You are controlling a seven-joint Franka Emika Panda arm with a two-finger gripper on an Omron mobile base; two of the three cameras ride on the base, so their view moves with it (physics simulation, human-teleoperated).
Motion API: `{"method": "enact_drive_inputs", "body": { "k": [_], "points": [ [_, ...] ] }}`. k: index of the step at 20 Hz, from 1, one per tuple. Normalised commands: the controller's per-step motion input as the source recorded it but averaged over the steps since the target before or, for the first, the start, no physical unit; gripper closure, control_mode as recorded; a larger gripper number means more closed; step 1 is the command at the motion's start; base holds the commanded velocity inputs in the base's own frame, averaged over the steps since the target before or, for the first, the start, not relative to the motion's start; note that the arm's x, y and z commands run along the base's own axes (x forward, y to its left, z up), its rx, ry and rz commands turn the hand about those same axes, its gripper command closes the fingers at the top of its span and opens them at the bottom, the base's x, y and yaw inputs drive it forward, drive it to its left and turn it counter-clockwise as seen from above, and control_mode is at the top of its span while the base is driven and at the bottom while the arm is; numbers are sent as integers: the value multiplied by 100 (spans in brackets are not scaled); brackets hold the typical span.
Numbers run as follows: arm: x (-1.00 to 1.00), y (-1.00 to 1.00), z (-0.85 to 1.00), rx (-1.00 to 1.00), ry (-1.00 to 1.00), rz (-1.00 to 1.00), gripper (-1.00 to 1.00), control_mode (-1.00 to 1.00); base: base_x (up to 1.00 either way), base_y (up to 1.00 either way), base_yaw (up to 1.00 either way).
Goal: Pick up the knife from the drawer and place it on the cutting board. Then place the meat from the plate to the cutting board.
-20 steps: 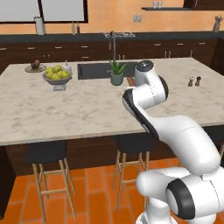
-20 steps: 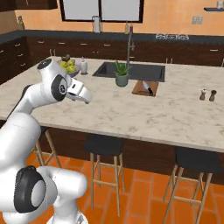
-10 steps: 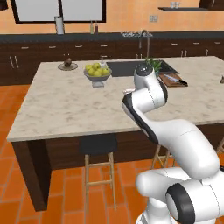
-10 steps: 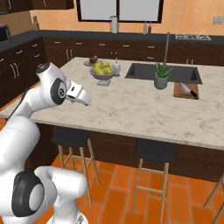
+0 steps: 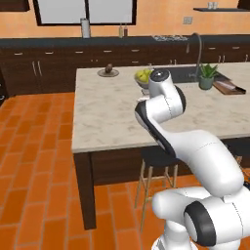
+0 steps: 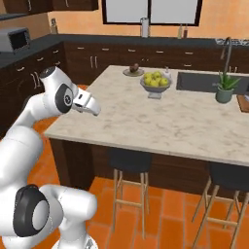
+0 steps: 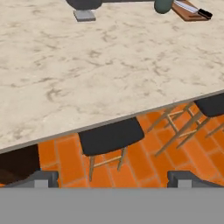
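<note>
The knife (image 7: 189, 7) lies on the cutting board (image 7: 183, 12), silver blade and black handle, far off at the top right of the hand view. That board (image 5: 225, 87) sits on the island in front of the sink. The meat (image 5: 108, 68) rests on the plate (image 5: 108, 73) at the island's far left corner, also seen as meat (image 6: 134, 67) on plate (image 6: 130, 73). My gripper (image 7: 112, 180) is open with nothing between its fingers, hanging at the island's near edge (image 6: 93, 106), well away from both. The drawer is out of view.
A bowl of yellow-green fruit (image 6: 155, 82) stands mid-island, with a potted plant (image 6: 223, 90) and a sink with its faucet (image 5: 197, 46) to the right. Black-seated stools (image 7: 110, 136) are tucked under the near edge. Dark cabinets line the back wall.
The whole scene has slid to the right in both base views, so the base has driven left along the island. The arm's pose and the open jaws look unchanged.
</note>
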Motion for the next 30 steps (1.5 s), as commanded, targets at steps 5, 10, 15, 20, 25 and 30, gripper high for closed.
{"method": "enact_drive_inputs", "body": {
  "k": [5,10,15,20,25,30],
  "points": [
    [0,0,0,0,0,0,-100,100,15,100,-9],
    [0,0,0,0,0,0,-100,100,23,100,-13],
    [0,0,0,0,0,0,-100,100,43,100,-21],
    [0,0,0,0,0,0,-100,100,52,100,-29],
    [0,0,0,0,0,0,-100,100,62,100,-33],
    [0,0,0,0,0,0,-100,100,83,80,-39]
  ]
}}
